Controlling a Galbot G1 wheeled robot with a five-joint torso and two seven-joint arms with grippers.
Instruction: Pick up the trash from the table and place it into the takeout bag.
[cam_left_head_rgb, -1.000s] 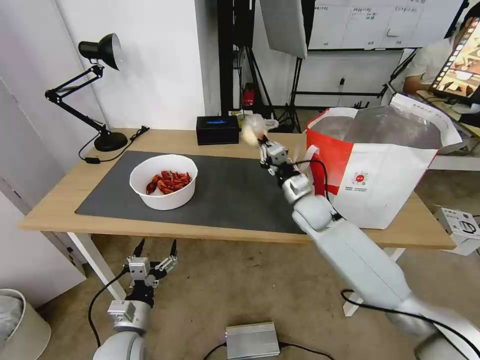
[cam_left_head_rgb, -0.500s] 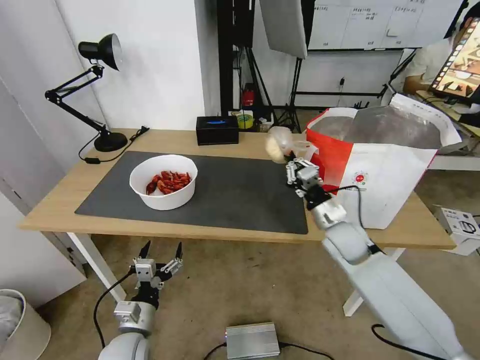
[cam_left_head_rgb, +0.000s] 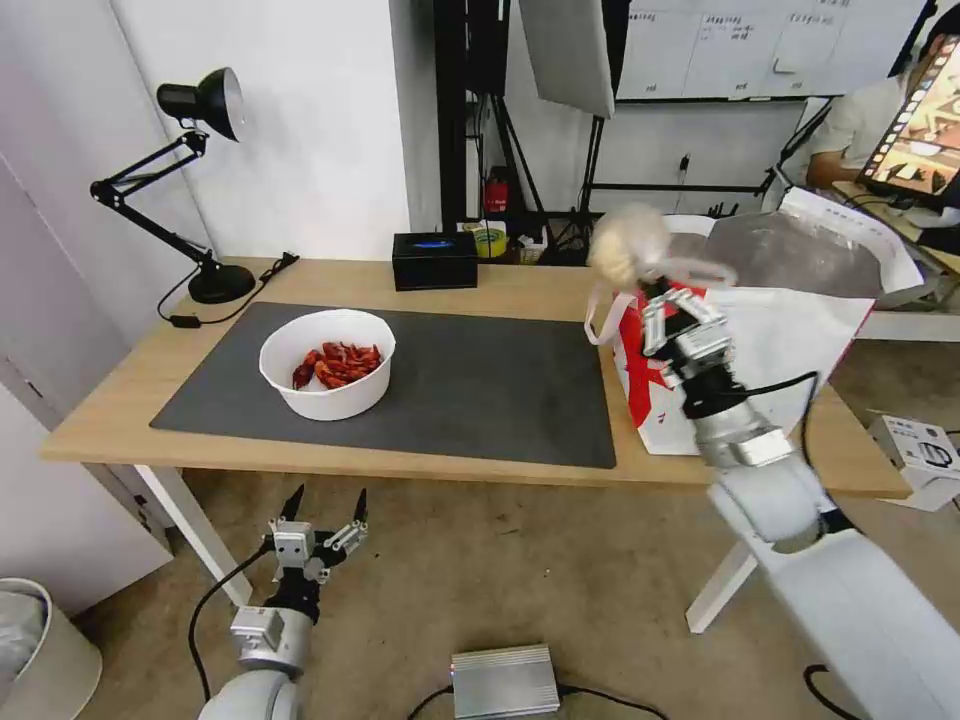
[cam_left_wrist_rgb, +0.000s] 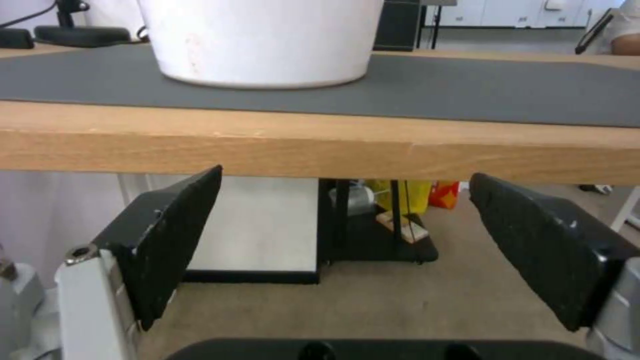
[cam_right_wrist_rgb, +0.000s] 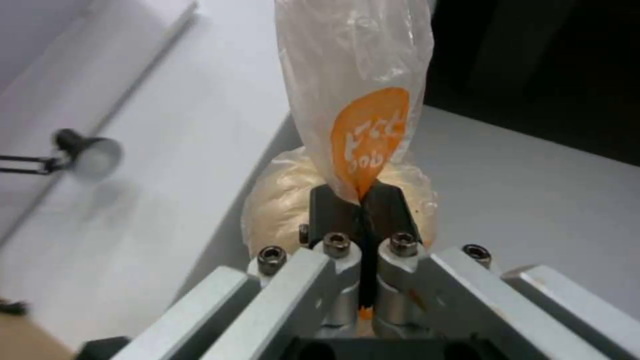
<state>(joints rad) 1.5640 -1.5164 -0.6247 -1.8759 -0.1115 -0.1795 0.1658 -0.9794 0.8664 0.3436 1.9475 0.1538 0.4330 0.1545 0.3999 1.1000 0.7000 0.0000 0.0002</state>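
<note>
We are a wheeled robot at a long light-wood worktop (cam_left_head_rgb: 120, 400) topped with a dark grey mat (cam_left_head_rgb: 480, 390). Our right gripper (cam_left_head_rgb: 650, 290) is raised at the near left corner of the takeout bag (cam_left_head_rgb: 780, 340), a boxy red-and-white bag lined with silver foil at the worktop's right end. Its jaws are clenched on the neck of a knotted clear bag (cam_right_wrist_rgb: 353, 125); the bag's pale bulging body (cam_left_head_rgb: 625, 245) sits above the jaws, level with the takeout bag's rim.

To do this step well, we judge the load should travel past the rim until it hangs over the foil-lined opening before the jaws let go, keeping clear of the white strap handle (cam_left_head_rgb: 598, 325) drooping at the corner.

A white bowl of red crayfish shells (cam_left_head_rgb: 327, 362) waits on the mat, well apart from the takeout bag. Our left gripper (cam_left_head_rgb: 322, 520) hangs below the worktop's front edge, jaws spread wide and holding nothing.
</note>
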